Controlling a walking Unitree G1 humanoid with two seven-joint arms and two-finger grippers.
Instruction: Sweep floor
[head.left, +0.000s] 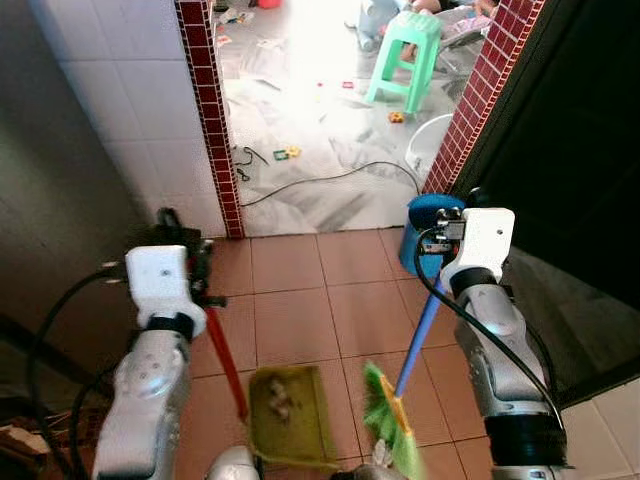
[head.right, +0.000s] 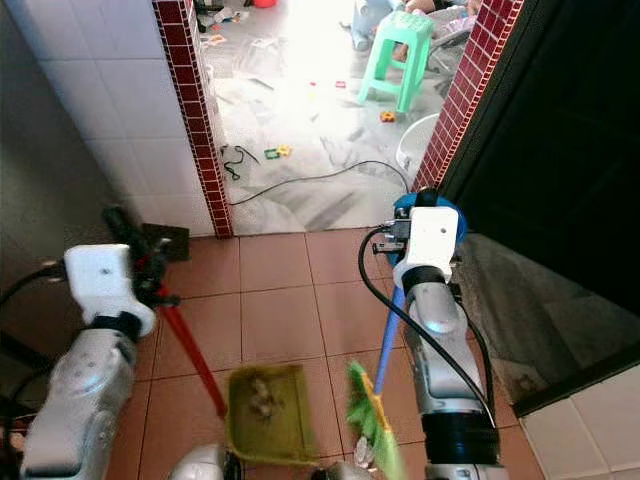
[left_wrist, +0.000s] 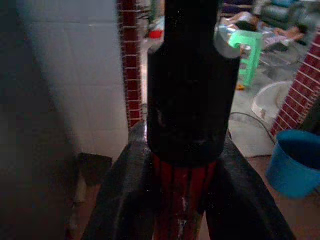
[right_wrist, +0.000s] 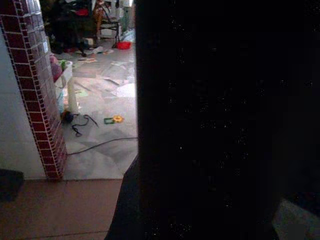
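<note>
The red handle (head.left: 224, 360) of an olive-green dustpan (head.left: 292, 415) is pinched between the 2 black fingers (left_wrist: 120, 200) of the left gripper (head.left: 190, 250); the pan rests on the terracotta tile floor (head.left: 300, 320) with a small clump of debris (head.left: 279, 400) inside. Just beside it, to the robot's right, a broom with green bristles (head.left: 390, 420) is seen on a blue stick (head.left: 420, 335) running up to the right gripper (head.left: 445, 225), whose fingers are closed on it. A blue bucket (left_wrist: 295, 162) stands beside the right brick pillar (head.left: 485, 95). Beyond the doorway, a green stool (head.left: 405, 60) and a black cable (head.left: 330, 178) are seen on grey marble.
</note>
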